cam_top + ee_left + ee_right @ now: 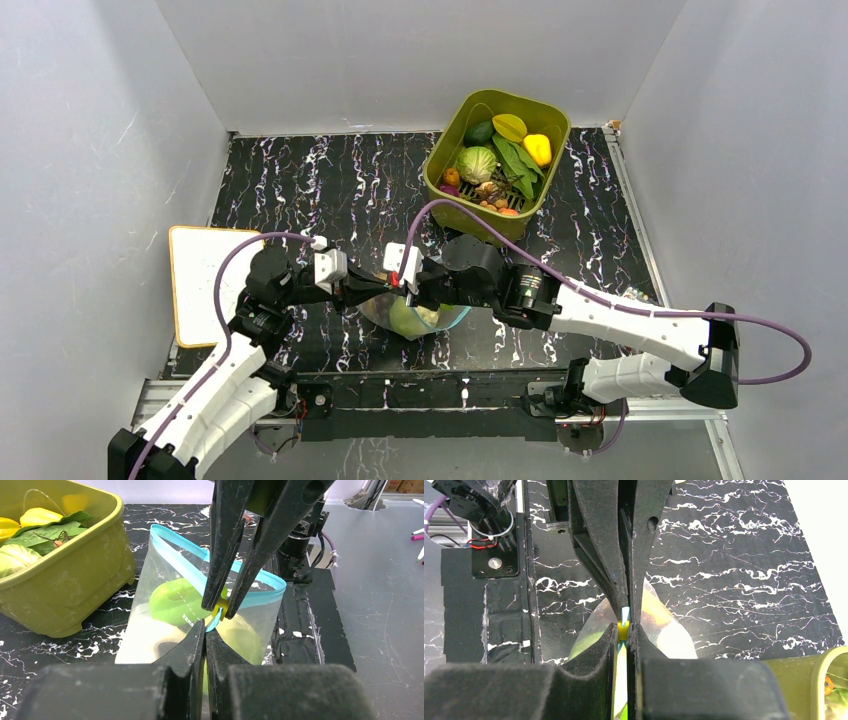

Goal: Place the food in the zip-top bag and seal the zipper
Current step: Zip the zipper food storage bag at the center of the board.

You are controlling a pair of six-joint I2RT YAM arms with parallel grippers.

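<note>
As zip-top bag [145, 630] stands upright, zipper [175, 549] uppermost (partly open), running left-right.

From above, the left pincer [378, 289] and right pincer [408, 290] cover part of the zip-top bag [445, 320]. Its zipper [175, 552] vanishes between their fingers. The food [172, 600] inside reads only as blurred green and pale shapes; the tub [65, 580] is cut off at the left wrist view's edge

Bag [155, 572] of glossy clear plastic; tub [65, 585] scuffed, matt.
</note>
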